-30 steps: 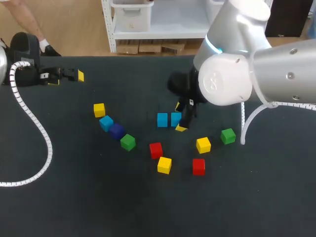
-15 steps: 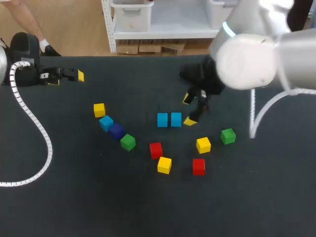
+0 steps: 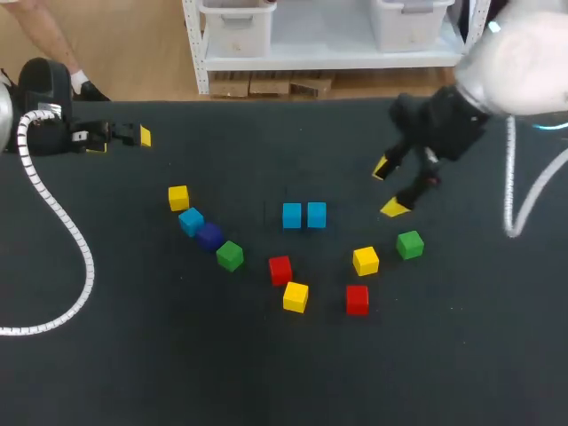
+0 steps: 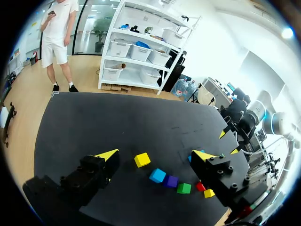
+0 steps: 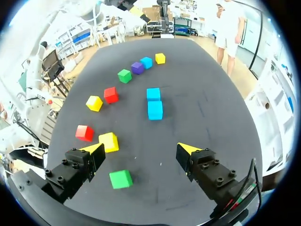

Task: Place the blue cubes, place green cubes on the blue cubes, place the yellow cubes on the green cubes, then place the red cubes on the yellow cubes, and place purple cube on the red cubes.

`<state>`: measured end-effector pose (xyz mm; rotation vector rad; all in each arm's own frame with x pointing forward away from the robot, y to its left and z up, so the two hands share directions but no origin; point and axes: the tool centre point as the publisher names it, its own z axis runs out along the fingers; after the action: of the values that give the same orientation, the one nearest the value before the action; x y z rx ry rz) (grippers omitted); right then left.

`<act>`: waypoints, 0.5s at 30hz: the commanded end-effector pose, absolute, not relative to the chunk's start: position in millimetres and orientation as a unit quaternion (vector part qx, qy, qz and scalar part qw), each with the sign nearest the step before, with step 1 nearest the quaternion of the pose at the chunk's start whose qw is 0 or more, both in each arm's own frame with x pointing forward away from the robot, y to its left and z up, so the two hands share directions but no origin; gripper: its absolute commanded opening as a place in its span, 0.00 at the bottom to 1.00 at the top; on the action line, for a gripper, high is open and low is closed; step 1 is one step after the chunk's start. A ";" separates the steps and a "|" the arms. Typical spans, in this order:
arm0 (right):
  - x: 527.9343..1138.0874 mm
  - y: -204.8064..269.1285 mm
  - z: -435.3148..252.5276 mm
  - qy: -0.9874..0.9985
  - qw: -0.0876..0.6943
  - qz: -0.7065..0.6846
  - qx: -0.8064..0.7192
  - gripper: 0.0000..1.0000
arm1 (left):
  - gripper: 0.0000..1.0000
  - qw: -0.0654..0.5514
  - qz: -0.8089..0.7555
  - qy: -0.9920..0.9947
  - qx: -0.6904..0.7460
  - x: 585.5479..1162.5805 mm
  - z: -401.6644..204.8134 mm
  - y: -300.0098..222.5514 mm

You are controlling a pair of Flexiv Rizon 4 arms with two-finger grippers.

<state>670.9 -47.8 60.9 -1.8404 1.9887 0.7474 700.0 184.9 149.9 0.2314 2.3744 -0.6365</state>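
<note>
Right tool (image 3: pixel 388 188) hovering released, fingers spread, gripping nothing, right of blue pair (image 3: pixel 292 216), near right green cube (image 3: pixel 410 244)
Left tool (image 3: pixel 120 142) sitting released, empty, at far-left edge of tabletop (image 3: pixel 177 373), well apart from cubes
Blue pair sitting side by side mid tabletop
Diagonal row lying left of it: yellow cube (image 3: pixel 178 197), third blue (image 3: pixel 191 221), purple (image 3: pixel 210 235), left green (image 3: pixel 230 256)
Reds (image 3: pixel 280 270) and two more yellows (image 3: pixel 366 260) lying loose in front of pair, unstacked

End effector (image 5: pixel 140 147), fingers wide apart, near green cube (image 5: pixel 121 179); two blue cubes (image 5: pixel 154 110) ahead.
</note>
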 end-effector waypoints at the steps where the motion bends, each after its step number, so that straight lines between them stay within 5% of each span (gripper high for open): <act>1: 660.8 -67.7 64.9 0.693 0.194 0.285 -0.633 1.00 | 1.00 0.330 -0.243 0.908 0.088 700.0 150.0 185.0; 15: 656.0 -96.4 72.9 0.683 0.175 0.266 -0.658 1.00 | 1.00 0.330 -0.243 0.908 0.088 700.0 150.0 185.0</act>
<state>655.9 -97.7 69.9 -1.8573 1.9189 0.7678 700.0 184.9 150.0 0.2314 2.3744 -0.6365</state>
